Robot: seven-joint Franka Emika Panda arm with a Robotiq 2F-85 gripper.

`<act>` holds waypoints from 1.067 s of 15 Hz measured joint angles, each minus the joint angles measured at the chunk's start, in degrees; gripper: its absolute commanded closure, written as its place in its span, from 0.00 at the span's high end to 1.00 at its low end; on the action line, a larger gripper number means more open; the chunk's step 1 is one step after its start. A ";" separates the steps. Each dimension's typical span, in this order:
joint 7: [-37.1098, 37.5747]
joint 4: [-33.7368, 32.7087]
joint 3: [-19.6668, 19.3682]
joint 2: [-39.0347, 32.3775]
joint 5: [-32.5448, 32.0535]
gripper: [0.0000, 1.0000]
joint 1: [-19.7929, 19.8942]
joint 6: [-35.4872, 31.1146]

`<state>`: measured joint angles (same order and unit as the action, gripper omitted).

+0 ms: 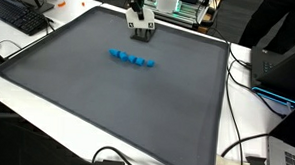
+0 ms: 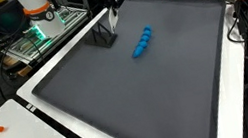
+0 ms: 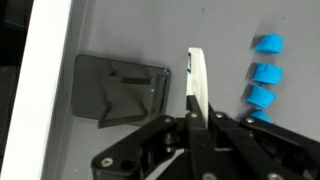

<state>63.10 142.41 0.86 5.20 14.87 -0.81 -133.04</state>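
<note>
My gripper (image 3: 193, 102) is shut on a thin white flat piece (image 3: 197, 75) that sticks out past the fingertips. It hangs near the far edge of the grey mat (image 1: 107, 101) in both exterior views (image 2: 139, 97). Just below it sits a dark grey stand with a flat base, also seen in both exterior views (image 1: 143, 32) (image 2: 106, 33). A row of several small blue blocks (image 3: 265, 73) lies on the mat to one side, apart from the gripper (image 1: 140, 17) (image 2: 108, 1). The row also shows in both exterior views (image 1: 131, 59) (image 2: 143, 42).
The mat lies on a white table (image 2: 10, 113). A keyboard (image 1: 20, 15) sits at one corner. Black cables (image 1: 247, 147) and a laptop (image 1: 289, 159) lie along one side. A rack with green lights (image 2: 42, 32) stands beyond the table.
</note>
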 measured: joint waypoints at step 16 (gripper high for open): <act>6.79 14.85 0.85 1.78 0.04 0.01 0.06 -21.49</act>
<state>69.89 157.26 1.71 6.98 14.91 -0.75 -154.52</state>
